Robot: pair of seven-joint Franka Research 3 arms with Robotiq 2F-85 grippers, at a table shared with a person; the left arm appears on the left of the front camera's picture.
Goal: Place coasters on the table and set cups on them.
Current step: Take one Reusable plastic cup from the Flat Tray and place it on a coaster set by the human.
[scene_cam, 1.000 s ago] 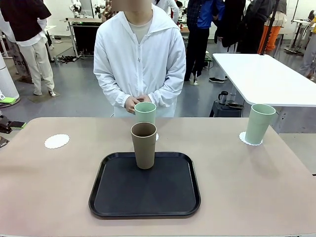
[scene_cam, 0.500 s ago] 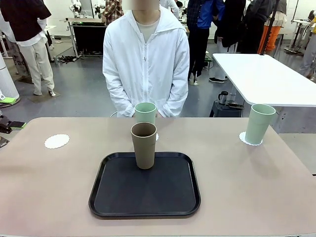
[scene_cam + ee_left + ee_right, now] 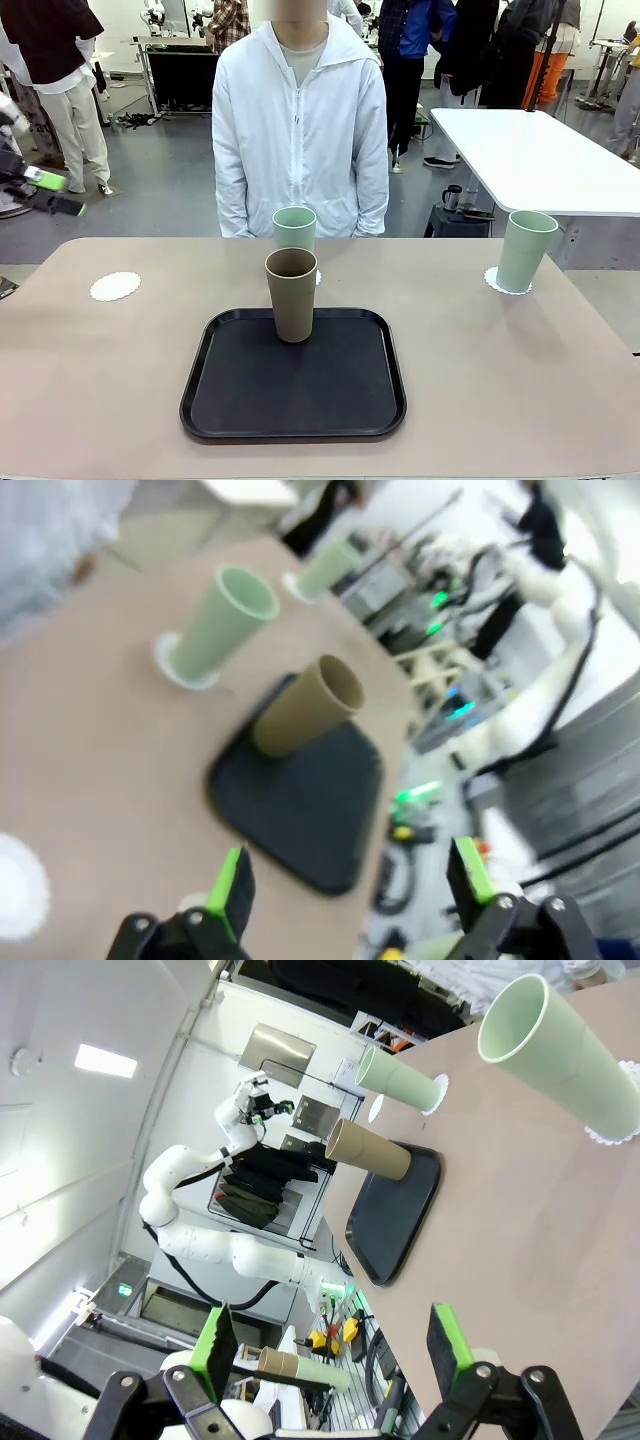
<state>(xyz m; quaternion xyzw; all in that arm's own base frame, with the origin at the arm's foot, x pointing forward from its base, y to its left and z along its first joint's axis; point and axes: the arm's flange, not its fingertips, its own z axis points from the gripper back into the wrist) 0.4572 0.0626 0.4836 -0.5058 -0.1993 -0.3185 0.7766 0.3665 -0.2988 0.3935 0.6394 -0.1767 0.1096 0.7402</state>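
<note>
Both mint cups [image 3: 524, 250] stand on coasters [image 3: 492, 282]; the tan cup [image 3: 291, 293] on the tray [image 3: 215, 400] must next go to the free coaster [image 3: 115, 286]. Left fingers [image 3: 232, 885] and right fingers [image 3: 214, 1345] are apart, empty.

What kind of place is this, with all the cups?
Probably a robot lab: a white robot arm by the table, another work table behind, and people standing about.
</note>
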